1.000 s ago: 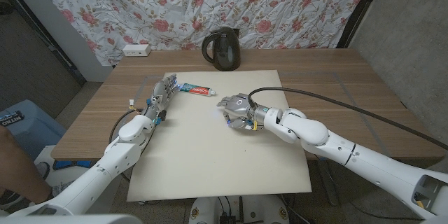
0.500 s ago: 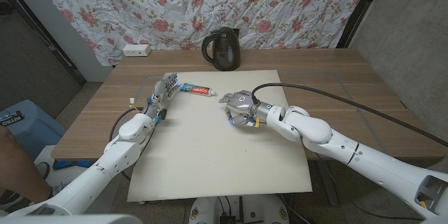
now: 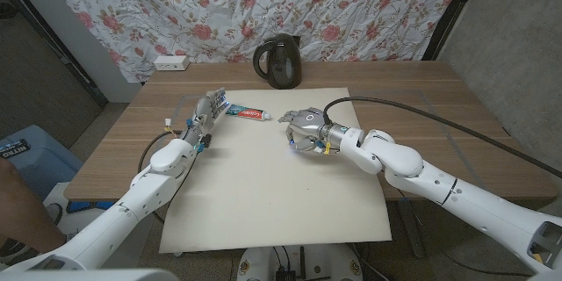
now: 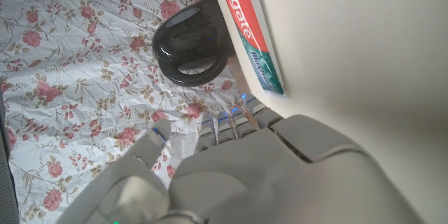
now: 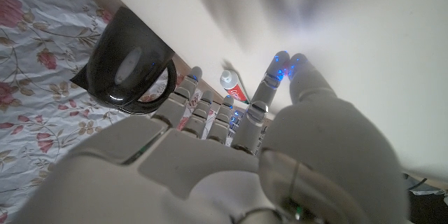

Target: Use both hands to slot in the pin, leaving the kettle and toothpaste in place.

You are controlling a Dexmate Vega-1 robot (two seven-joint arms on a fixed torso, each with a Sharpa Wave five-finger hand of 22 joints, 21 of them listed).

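neither a pin nor a slot can be made out, so slotting looks undone. the kettle (image 3: 278,63) sits far, the toothpaste (image 3: 247,113) between both hands. the left hand (image 3: 209,110) is empty; whether the right hand (image 3: 304,129) holds anything cannot be told.

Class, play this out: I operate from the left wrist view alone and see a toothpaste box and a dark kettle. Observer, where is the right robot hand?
Observer: The right robot hand is over the cream mat, to the right of the toothpaste.
Operator: Is it holding a pin?
Observer: I cannot tell. In the right wrist view its fingers reach toward the toothpaste.
Operator: Is anything else on the table?
Observer: A white power strip lies at the far left corner.
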